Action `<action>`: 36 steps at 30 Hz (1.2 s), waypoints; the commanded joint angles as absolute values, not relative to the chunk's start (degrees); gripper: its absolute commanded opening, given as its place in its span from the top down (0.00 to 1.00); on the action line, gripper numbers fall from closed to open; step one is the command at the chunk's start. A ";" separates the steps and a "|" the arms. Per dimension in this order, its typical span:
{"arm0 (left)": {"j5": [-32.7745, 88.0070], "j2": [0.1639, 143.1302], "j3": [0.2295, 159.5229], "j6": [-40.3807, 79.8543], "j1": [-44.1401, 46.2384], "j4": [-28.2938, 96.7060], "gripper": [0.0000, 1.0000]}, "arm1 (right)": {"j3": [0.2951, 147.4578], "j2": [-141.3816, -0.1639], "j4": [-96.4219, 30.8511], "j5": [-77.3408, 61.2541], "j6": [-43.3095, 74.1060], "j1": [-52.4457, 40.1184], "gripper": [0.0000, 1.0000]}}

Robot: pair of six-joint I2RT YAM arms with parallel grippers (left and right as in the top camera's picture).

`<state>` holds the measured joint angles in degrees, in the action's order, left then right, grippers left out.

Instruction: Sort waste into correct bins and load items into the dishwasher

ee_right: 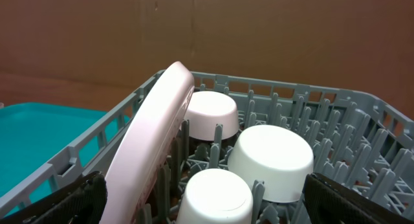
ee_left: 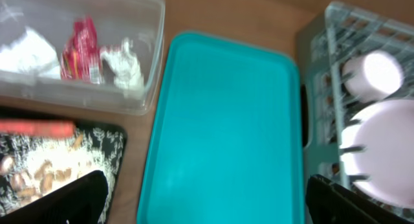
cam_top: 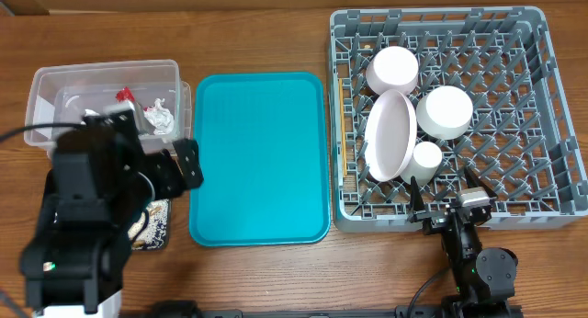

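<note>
Grey dish rack (cam_top: 542, 97) holds the pink-white plate (cam_top: 390, 136) on edge, two upturned white bowls (cam_top: 445, 112) and a small cup (cam_top: 426, 157). Clear tub (cam_top: 41, 88) – tissues (cam_top: 159, 116), red wrapper (cam_top: 124, 97). Black tray (ee_left: 110, 128) beside it: nut scraps (ee_left: 39, 175), carrot (ee_left: 39, 127). Teal tray (cam_top: 259, 157) between. Left gripper (ee_left: 207, 204), right gripper (ee_right: 207, 204) – jaws wide apart, empty.

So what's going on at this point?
The left fingers and right fingers are open, holding nothing. The plate, two bowls and cup sit in the grey rack. The tissues and red wrapper lie in the clear tub, and the food scraps are on the black tray. The teal tray is bare.
</note>
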<state>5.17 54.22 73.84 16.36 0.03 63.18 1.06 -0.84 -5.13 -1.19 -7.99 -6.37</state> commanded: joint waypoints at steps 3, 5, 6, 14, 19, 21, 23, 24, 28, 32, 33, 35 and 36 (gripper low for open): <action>5.43 48.75 59.83 16.34 0.40 61.69 0.00 | 0.47 -0.16 -4.82 -0.75 -8.38 -5.98 0.00; 5.85 47.00 54.65 17.19 0.40 59.75 0.00 | 0.47 -0.16 -4.82 -0.75 -8.38 -5.98 0.00; 5.82 46.02 51.66 17.85 0.40 58.24 0.00 | 0.47 -0.16 -4.82 -0.75 -8.38 -5.98 0.00; 6.09 38.04 29.28 23.46 0.43 36.47 0.00 | 0.47 -0.16 -4.82 -0.75 -8.38 -5.98 0.00; 7.27 34.33 18.57 24.45 0.43 23.75 0.00 | 0.47 -0.16 -4.82 -0.75 -8.38 -5.98 0.00; 7.55 33.19 14.92 25.58 0.45 19.40 0.00 | 0.47 -0.16 -4.82 -0.75 -8.38 -5.98 0.00; 7.53 32.14 12.36 27.03 0.45 16.36 0.00 | 0.47 -0.16 -4.82 -0.75 -8.38 -5.98 0.00; 7.53 31.59 11.86 27.11 0.45 15.66 0.00 | 0.47 -0.16 -4.82 -0.75 -8.38 -5.98 0.00; 7.01 30.83 11.31 27.03 0.45 14.44 0.00 | 0.47 -0.16 -4.82 -0.75 -8.38 -5.98 0.00; 6.42 30.11 8.91 27.03 0.45 11.05 0.00 | 0.47 -0.16 -4.82 -0.75 -8.36 -5.98 0.00; 6.35 29.76 8.25 27.00 0.45 9.89 0.00 | 0.47 -0.16 -4.82 -0.75 -8.38 -5.98 0.00; 6.15 28.99 7.29 27.00 0.45 8.45 0.00 | 0.47 -0.16 -4.82 -0.75 -8.38 -5.98 0.00; 6.15 28.47 6.70 27.00 0.45 7.64 0.00 | 0.47 -0.16 -4.82 -0.75 -8.38 -5.98 0.00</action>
<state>6.83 29.91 8.71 26.50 0.03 8.97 1.06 -0.84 -5.15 -1.17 -8.01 -6.35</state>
